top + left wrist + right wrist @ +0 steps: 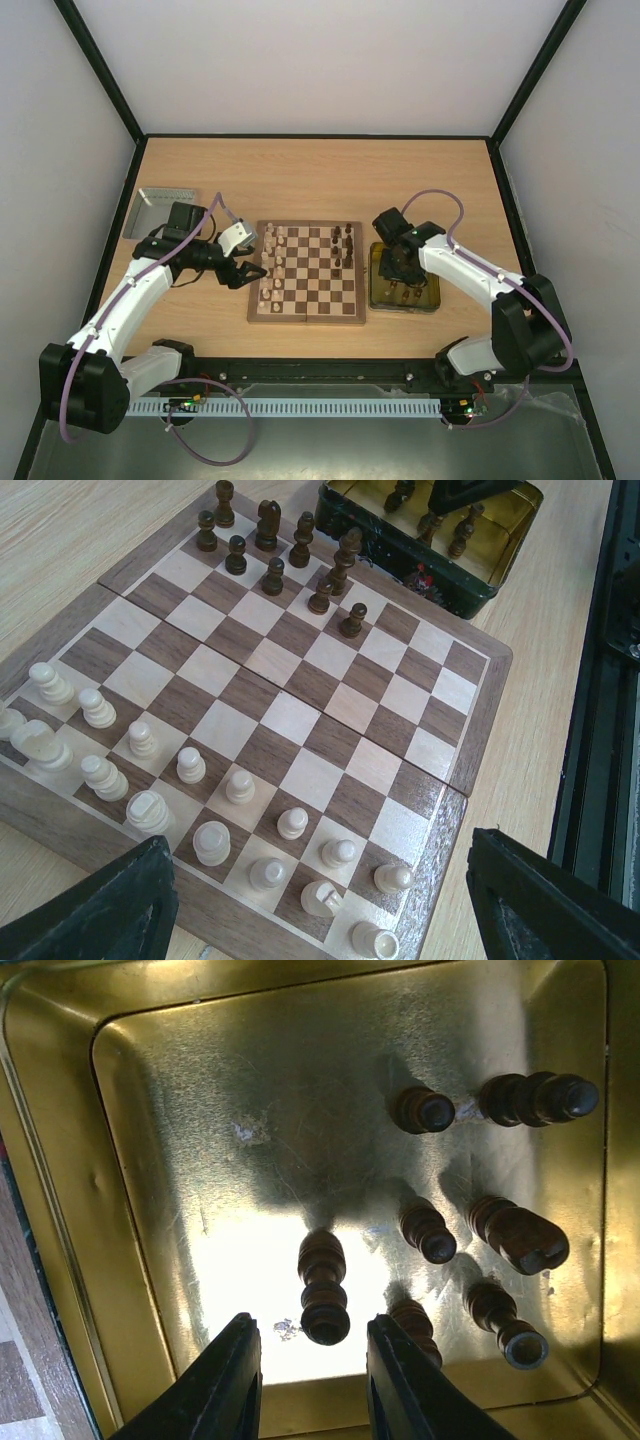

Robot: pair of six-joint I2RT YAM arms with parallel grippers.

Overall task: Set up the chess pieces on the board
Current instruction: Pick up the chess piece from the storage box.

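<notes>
The chessboard (310,272) lies mid-table, cream pieces (270,270) on its left files, dark pieces (342,245) on its right. In the left wrist view the cream chessmen (190,765) fill the near two rows and dark ones (272,550) stand at the far end of the board (300,670). My left gripper (250,272) (320,925) is open and empty at the board's left edge. My right gripper (398,268) (312,1380) is open inside the yellow tray (150,1110), its fingers on either side of a standing dark piece (323,1288), not touching it.
Several more dark pieces (520,1235) stand in the yellow tray (432,296), right of the board. A silver metal tray (160,212) lies at the far left. The yellow tray also shows behind the board in the left wrist view (440,560).
</notes>
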